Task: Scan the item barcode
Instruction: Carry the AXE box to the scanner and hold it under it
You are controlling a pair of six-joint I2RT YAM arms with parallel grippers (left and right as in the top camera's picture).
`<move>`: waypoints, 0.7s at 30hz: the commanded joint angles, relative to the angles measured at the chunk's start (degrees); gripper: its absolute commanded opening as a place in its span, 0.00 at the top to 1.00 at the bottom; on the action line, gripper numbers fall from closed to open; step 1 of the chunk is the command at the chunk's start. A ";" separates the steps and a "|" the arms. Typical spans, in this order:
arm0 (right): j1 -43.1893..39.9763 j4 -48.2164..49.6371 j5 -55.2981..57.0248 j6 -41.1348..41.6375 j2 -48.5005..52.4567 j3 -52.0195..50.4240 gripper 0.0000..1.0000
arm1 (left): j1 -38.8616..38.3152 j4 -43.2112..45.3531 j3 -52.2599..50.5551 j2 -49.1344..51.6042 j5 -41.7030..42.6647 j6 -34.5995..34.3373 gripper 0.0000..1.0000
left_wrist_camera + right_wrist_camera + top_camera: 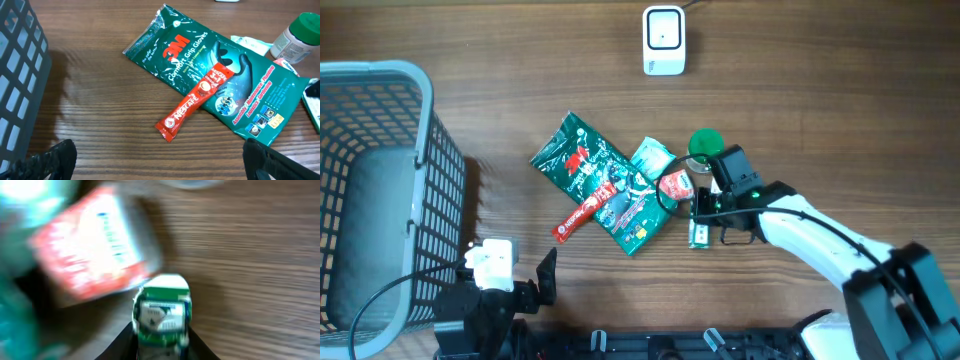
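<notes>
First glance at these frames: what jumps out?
A dark green 3M glove packet lies mid-table with a red Nescafe stick across it. Beside it, the right hand has its fingers either side of a small green-and-white pack. A grey basket fills the left edge.

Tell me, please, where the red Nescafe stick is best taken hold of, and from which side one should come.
Grip the Nescafe stick near its lower end, which lies on the bare table past the edge of the green glove packet. Come straight from above, fingers across its narrow width: it lies flat, long and thin, so probably only the two long edges offer a pinch.
</notes>
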 commanded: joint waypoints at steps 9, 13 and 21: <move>0.09 -1.60 -28.22 -2.10 -19.04 0.61 0.83 | 0.22 0.13 0.00 -0.31 0.50 -0.35 0.00; -0.85 1.44 -43.54 -2.25 -19.04 0.61 0.86 | 0.22 0.13 0.00 -0.31 0.50 -0.33 0.00; -2.56 3.63 -57.70 -0.55 -19.02 0.61 0.94 | 0.22 0.13 0.00 -0.31 0.50 -0.35 0.00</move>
